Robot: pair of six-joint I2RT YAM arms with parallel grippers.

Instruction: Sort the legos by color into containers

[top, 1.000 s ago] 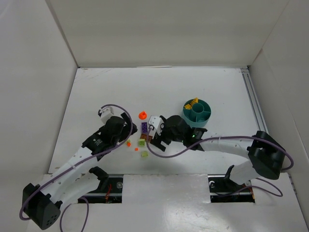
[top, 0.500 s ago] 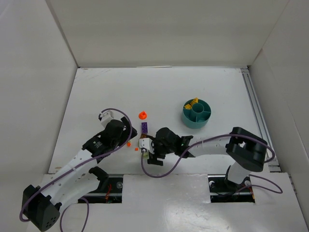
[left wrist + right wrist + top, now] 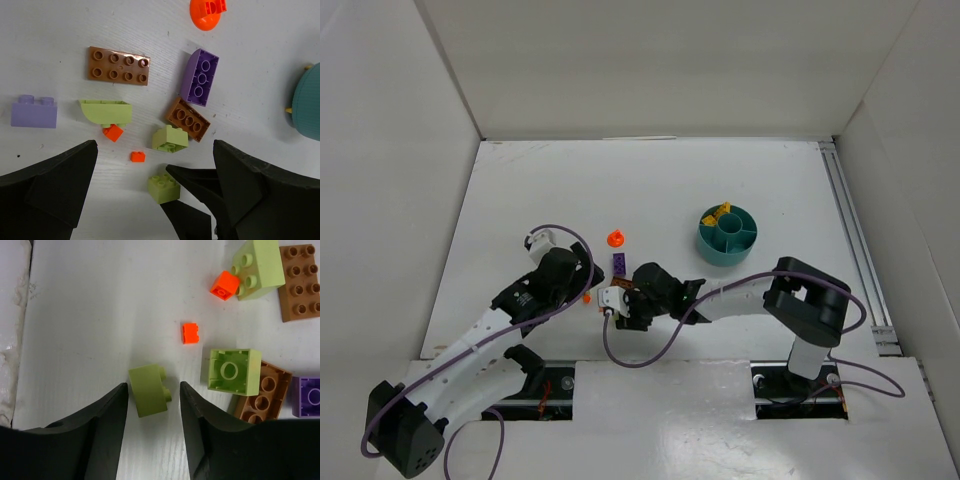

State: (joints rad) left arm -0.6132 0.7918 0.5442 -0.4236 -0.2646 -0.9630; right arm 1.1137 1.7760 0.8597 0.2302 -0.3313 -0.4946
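The legos lie in a cluster left of the teal tub (image 3: 727, 236). My right gripper (image 3: 613, 306) is low on the table and open, its jaws straddling a small lime green brick (image 3: 148, 390) that lies on its side; the left finger (image 3: 100, 430) is almost touching it, the right finger (image 3: 210, 430) stands apart. The same brick (image 3: 164, 188) shows in the left wrist view between the right arm's black fingers. My left gripper (image 3: 586, 288) hovers open and empty over the cluster, just left of the right gripper. Yellow-orange bricks (image 3: 721, 212) lie in the tub's back-left compartment.
Near the lime brick are an upside-down lime brick (image 3: 230, 371), two brown plates (image 3: 119, 66) (image 3: 188, 119), a purple brick (image 3: 200, 77), a lavender brick (image 3: 34, 111), a lime curved piece (image 3: 106, 111), two tiny red-orange bricks (image 3: 138, 156) (image 3: 113, 133) and an orange cone (image 3: 615, 238).
My right gripper has swung left and toward the near edge, away from the tub, and come down around the lime brick. The left arm has barely moved.
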